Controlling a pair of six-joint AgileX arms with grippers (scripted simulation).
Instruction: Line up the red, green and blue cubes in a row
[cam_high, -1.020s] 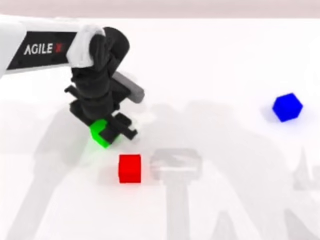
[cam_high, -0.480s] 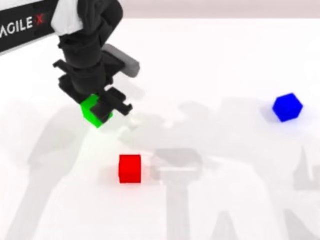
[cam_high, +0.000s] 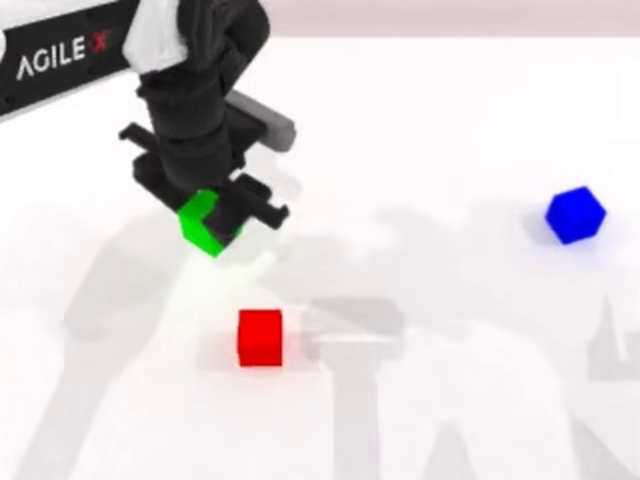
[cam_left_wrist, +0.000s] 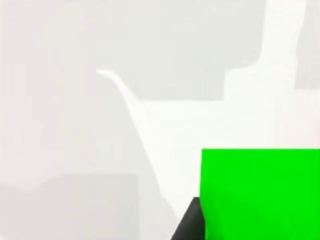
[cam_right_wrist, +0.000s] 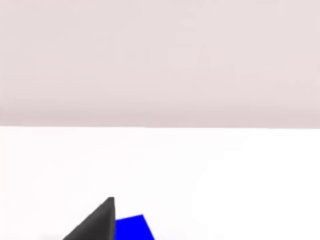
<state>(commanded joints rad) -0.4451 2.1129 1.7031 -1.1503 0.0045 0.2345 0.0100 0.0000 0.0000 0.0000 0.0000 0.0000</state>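
My left gripper (cam_high: 218, 222) hangs above the table's left half, shut on the green cube (cam_high: 201, 223), which it holds off the surface. In the left wrist view the green cube (cam_left_wrist: 260, 195) fills one corner, with a dark finger (cam_left_wrist: 192, 225) pressed against its side. The red cube (cam_high: 260, 337) rests on the table, nearer the front than the gripper and a little to its right. Far off at the right lies the blue cube (cam_high: 575, 214). In the right wrist view one dark finger (cam_right_wrist: 100, 222) shows beside the blue cube (cam_right_wrist: 132, 227); the right arm is outside the top view.
The white table (cam_high: 430, 130) carries only grey shadows of the arms. Its far edge meets a pale wall (cam_right_wrist: 160, 60).
The left gripper lifted the green cube away from the red cube towards the back, then shifted slightly right. Red and blue cubes have not moved.
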